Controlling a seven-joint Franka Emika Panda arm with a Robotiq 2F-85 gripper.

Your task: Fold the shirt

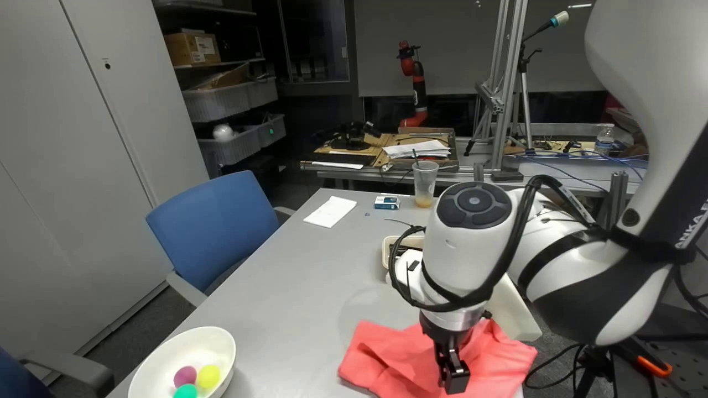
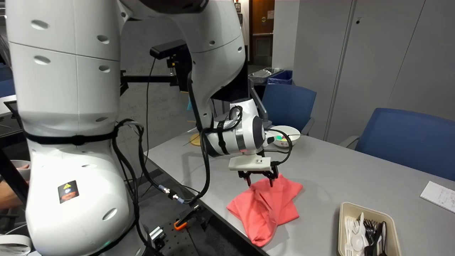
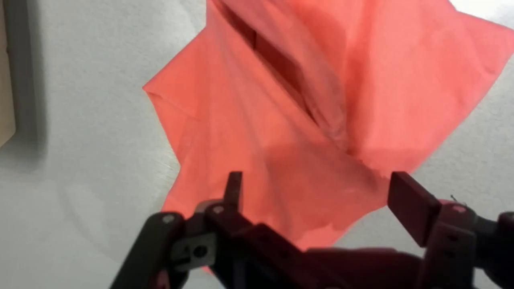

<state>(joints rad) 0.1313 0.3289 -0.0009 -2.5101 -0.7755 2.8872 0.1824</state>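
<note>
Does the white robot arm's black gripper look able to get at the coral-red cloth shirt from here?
Probably yes: the black gripper stands open over the coral-red cloth shirt, and no object shows between them. The exact gap is hard to tell.

Shelves (image 1: 240, 61) sit dim, while the wrist view blurs the end effector (image 3: 321, 196).

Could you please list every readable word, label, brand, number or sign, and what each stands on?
"ANKA E", cut off: black panel of the white robot arm.
Yellow triangular sign: dark rectangular sticker on that arm.
Too small or blurred: white rectangular paper; blue-and-white box; brown cardboard box; faintly marked grey board.
</note>
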